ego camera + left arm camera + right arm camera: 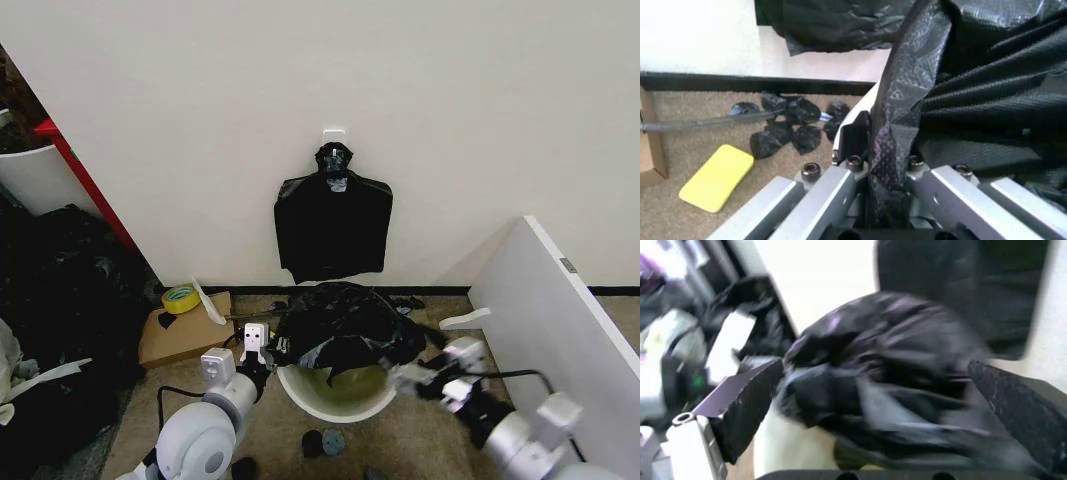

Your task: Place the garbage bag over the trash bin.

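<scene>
Black, glossy, crinkly plastic: the garbage bag [342, 325] lies bunched over the far part of the trash bin [335, 400], w/ the near part of the bin's cream inside uncovered. Left gripper [888, 170] at the bin's left rim, jaws clamped on a fold of bag edge. Right gripper [873, 405] near the bin's right side, jaws spread wide, bag between them but not pinched.
</scene>
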### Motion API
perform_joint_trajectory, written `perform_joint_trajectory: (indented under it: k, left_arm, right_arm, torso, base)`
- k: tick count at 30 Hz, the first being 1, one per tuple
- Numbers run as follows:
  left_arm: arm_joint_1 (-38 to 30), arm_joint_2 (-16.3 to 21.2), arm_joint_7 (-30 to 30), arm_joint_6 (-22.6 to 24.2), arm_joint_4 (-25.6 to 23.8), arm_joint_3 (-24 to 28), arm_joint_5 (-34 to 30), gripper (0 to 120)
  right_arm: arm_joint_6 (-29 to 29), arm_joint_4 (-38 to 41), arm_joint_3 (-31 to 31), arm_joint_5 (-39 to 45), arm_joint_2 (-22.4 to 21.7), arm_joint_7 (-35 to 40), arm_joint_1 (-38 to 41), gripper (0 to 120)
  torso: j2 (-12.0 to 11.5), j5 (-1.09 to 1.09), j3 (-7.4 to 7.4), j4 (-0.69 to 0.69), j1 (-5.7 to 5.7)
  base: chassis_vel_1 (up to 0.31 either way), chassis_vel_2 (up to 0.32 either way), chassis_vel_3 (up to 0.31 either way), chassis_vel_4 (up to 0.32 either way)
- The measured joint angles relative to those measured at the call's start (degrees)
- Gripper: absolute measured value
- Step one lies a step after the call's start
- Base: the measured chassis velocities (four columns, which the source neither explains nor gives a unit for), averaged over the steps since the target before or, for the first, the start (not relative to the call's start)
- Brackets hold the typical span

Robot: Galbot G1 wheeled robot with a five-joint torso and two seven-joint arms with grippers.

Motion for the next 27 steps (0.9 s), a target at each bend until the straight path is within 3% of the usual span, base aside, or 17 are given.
perform_joint_trajectory:
  k: [9, 10, 13, 17, 27]
  left_arm:
    - [1.26, 1.66, 1.02, 0.00, -0.71, 0.23, 2.17, 1]
    - [1.69, 1.76, 1.28, -0.08, -0.95, 0.22, 2.75, 1]
    - [1.89, 1.39, 1.39, -0.13, -1.19, 0.38, 3.09, 1]
    - [1.92, 1.21, 1.39, -0.17, -1.29, 0.48, 3.25, 1]
    - [2.47, 1.15, 1.42, -0.64, -2.27, 0.13, 4.10, 1]
  right_arm:
    - [-1.13, -0.94, -3.66, -3.70, -1.79, -0.41, 2.15, 94]
    - [-1.39, -1.15, -3.71, -3.67, -2.32, -0.44, 2.33, 86]
    - [-1.84, -1.41, -3.71, -3.64, -3.32, -0.87, 2.29, 73]
    - [-2.02, -1.65, -3.72, -3.71, -3.71, -0.94, 2.25, 67]
    - [-1.94, -2.79, -3.39, -5.15, -5.52, -1.16, 1.75, 25]
  torso:
    - [0.00, -0.01, 0.00, 0.00, 0.00]
    - [0.00, 0.00, 0.00, 0.00, 0.00]
    - [0.00, 0.00, 0.00, 0.00, 0.00]
    - [0.00, 0.00, 0.00, 0.00, 0.00]
    - [0.00, 0.00, 0.00, -0.01, 0.00]
  base:
    - [0.000, 0.000, 0.000, 0.000]
    - [0.000, 0.000, 0.000, 0.000]
    - [0.000, 0.000, 0.000, 0.000]
    - [0.000, 0.000, 0.000, 0.000]
    - [0.000, 0.000, 0.000, 0.000]
